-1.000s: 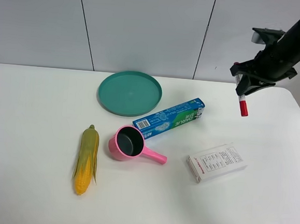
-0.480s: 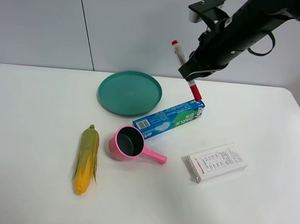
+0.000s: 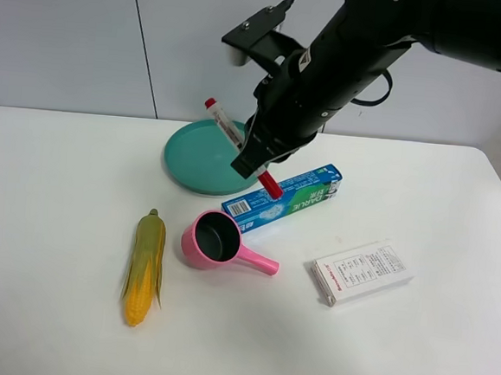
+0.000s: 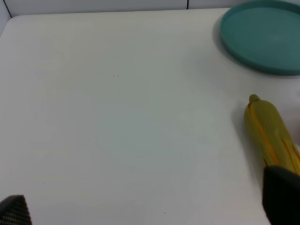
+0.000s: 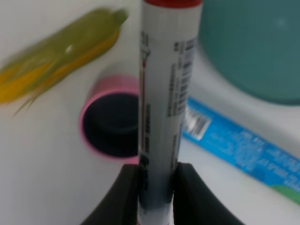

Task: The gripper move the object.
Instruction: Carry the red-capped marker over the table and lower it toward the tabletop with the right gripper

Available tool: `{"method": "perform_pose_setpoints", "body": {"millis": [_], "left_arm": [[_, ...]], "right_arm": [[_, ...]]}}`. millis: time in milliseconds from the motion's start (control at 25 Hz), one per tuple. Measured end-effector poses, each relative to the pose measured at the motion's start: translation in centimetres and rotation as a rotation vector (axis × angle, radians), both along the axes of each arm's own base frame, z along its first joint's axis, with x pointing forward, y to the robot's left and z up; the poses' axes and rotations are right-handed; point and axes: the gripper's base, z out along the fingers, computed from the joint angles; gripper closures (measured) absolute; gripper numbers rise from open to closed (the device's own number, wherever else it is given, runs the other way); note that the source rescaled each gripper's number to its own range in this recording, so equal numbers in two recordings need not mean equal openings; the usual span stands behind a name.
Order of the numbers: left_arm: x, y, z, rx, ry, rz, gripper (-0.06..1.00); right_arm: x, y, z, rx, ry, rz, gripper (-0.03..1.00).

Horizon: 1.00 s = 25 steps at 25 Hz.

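Note:
My right gripper (image 3: 251, 155) is shut on the marker pen (image 3: 228, 130), a slim white barrel with red at both ends. It holds the pen tilted in the air over the near right edge of the green plate (image 3: 202, 159), the lower red end just above the toothpaste box (image 3: 286, 198). In the right wrist view the pen (image 5: 166, 93) stands clamped between the dark fingers (image 5: 125, 197). My left gripper (image 4: 147, 208) is open and empty, well above bare table left of the corn (image 4: 272, 136); the exterior view does not show it.
A pink scoop cup (image 3: 215, 239) lies in front of the toothpaste box. A corn cob (image 3: 143, 266) lies at the front left. A white carton (image 3: 363, 272) lies at the right. The table (image 3: 60, 181) is white.
My right arm has swept left from the table's far right with the pen in its grip. It now hangs a little higher, over the plate's edge and the toothpaste box.

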Motion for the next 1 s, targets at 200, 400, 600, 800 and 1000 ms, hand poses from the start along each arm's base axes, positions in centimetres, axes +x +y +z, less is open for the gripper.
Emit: {"method": "perform_pose_setpoints", "body": {"millis": [200, 400, 600, 800, 1000], "left_arm": [[0.0, 0.0, 0.0, 0.000, 0.000, 0.000, -0.06], [0.0, 0.0, 0.0, 0.000, 0.000, 0.000, -0.06], [0.0, 0.0, 0.0, 0.000, 0.000, 0.000, -0.06], [0.0, 0.0, 0.0, 0.000, 0.000, 0.000, -0.06], [0.0, 0.0, 0.0, 0.000, 0.000, 0.000, -0.06]], "right_arm": [[-2.7, 1.4, -0.7, -0.108, 0.063, 0.120, 0.97], [-3.8, 3.3, -3.2, -0.213, 0.108, 0.195, 0.97], [-4.3, 5.1, -6.1, -0.305, 0.123, 0.260, 0.97], [-5.1, 6.5, -8.5, -0.379, 0.128, 0.351, 0.97], [-5.4, 7.1, -9.8, -0.409, 0.143, 0.394, 0.97]]}}
